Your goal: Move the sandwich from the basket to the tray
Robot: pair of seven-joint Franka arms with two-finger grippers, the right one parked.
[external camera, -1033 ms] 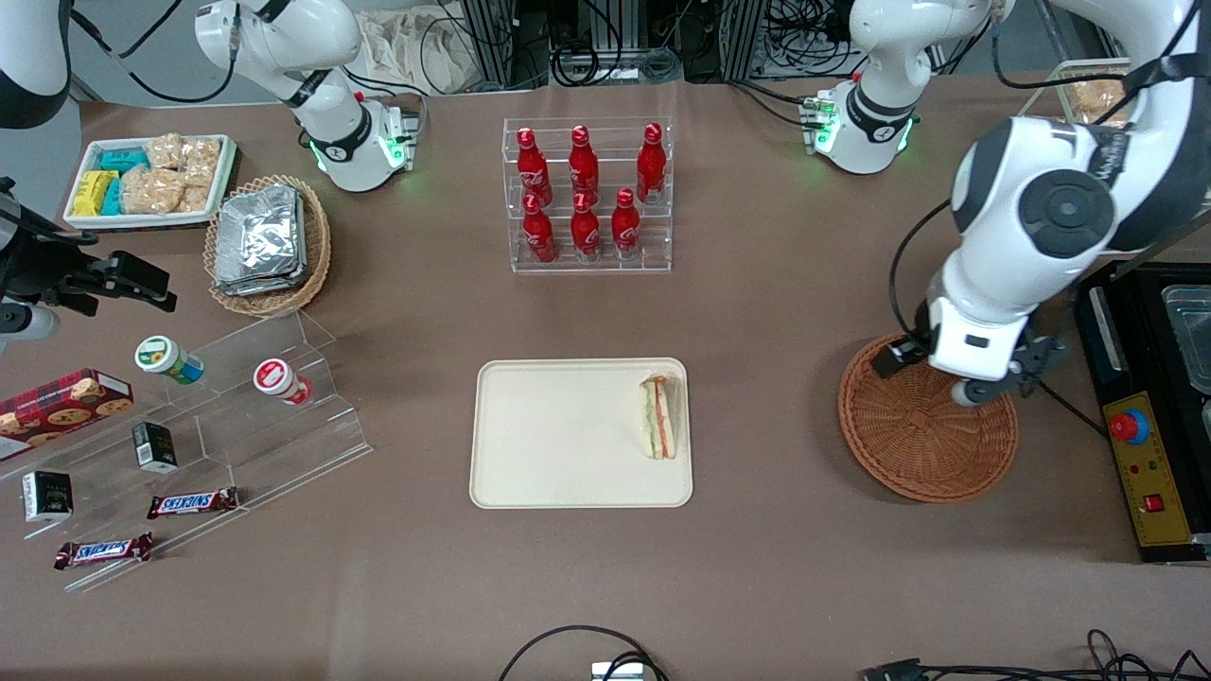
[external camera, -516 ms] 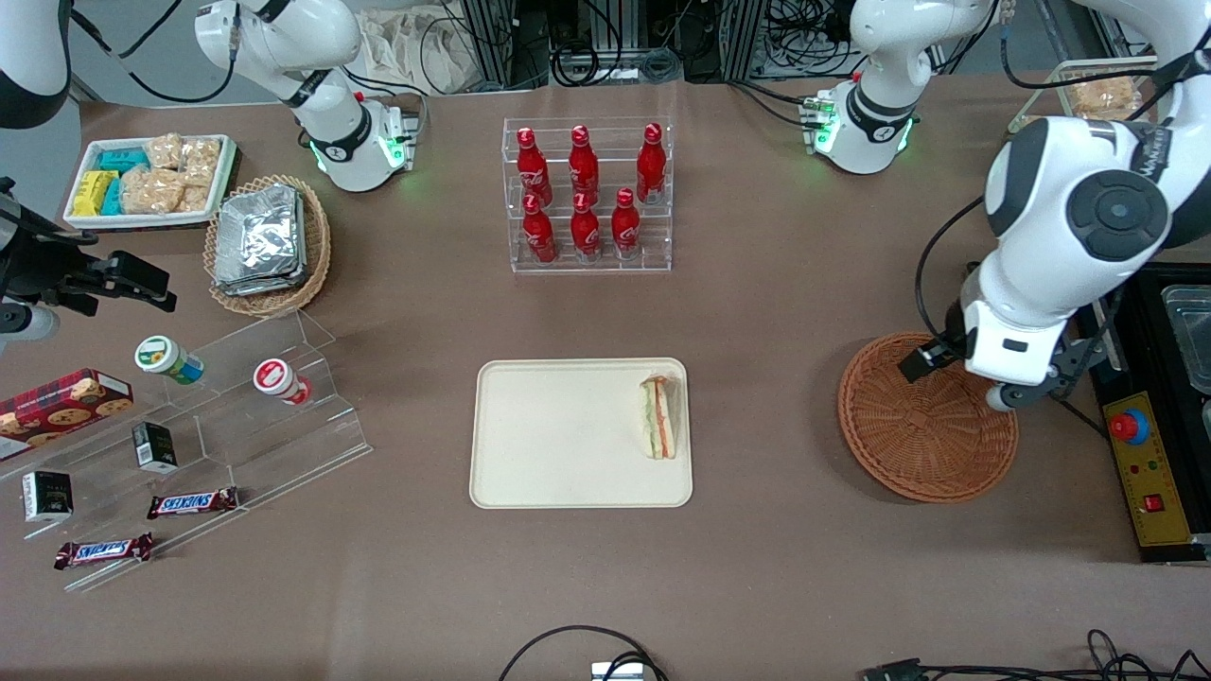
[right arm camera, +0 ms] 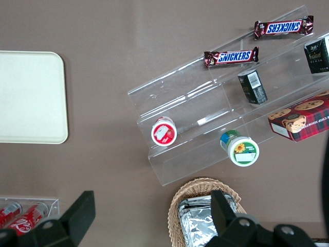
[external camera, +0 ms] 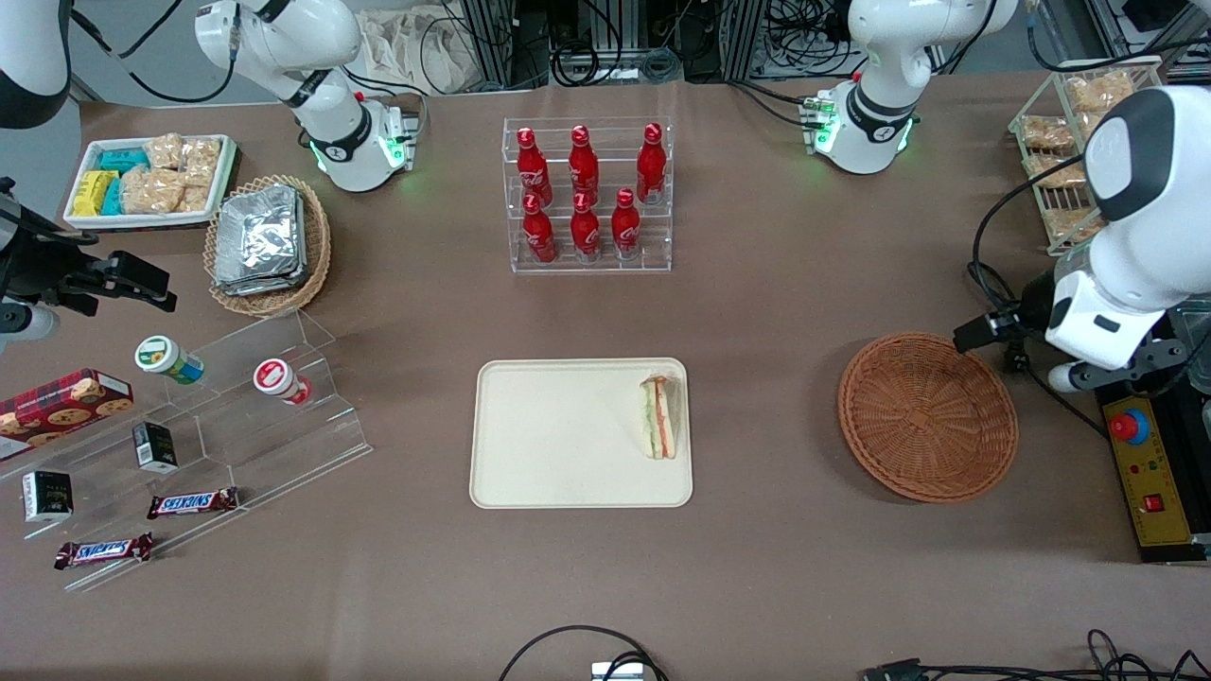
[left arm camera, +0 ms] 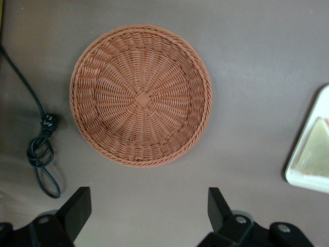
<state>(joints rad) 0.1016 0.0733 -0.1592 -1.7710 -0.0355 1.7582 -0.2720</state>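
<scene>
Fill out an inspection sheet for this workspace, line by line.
Surface: brown table, covered by a mat.
Job's things: triangular white-bread sandwich lies on the cream rectangular tray; round reddish-brown wicker basket holds nothing.
Clutter: red bottles in a clear rack; pale oval basket of foil packets; white tray of snack packets; chocolate bars and small jars on clear acrylic steps.
Grippers: left gripper hangs open and holds nothing, above the table beside the wicker basket.
Cables: coiled black cable beside the basket.
Surroundings: black control box with red button.
</scene>
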